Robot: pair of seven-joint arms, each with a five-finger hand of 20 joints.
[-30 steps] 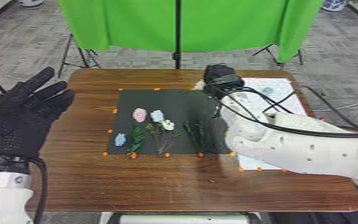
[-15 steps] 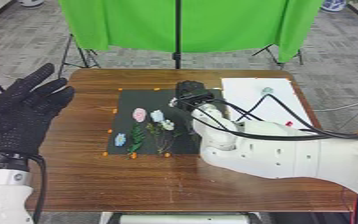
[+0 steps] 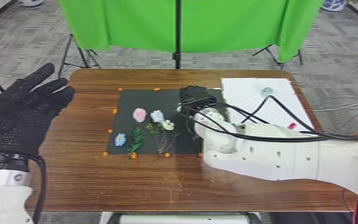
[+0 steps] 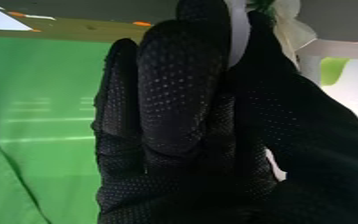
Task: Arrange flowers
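Head view: four flower heads are counted on one black mat [image 3: 129, 104], laid on one brown wooden table [image 3: 87, 175]: one pink flower [image 3: 140, 115], one pale blue flower [image 3: 157, 116], one white flower [image 3: 167, 125], one blue flower [image 3: 120, 139]. The pink one is set left of the pale blue; the white is placed just near and right of the pale blue; the blue is placed at the mat's near left. Two green sprigs are made out: one leafy sprig [image 3: 137, 139] near of the pink, one thin-stemmed sprig [image 3: 162, 142] near of the white. Several orange markers are spaced along the mat's edges. One white sheet [image 3: 286, 102] is laid right of the mat; one pale teal item [image 3: 267, 91] and one red item [image 3: 292, 126] are seen on it. Right hand [image 3: 193, 95] is positioned over the mat's right part; in right wrist view, a white-petaled bloom [image 4: 293, 32] with green is pinched between thumb and fingers. Left hand [image 3: 23, 115] is held released, fingers extended, left of the mat.
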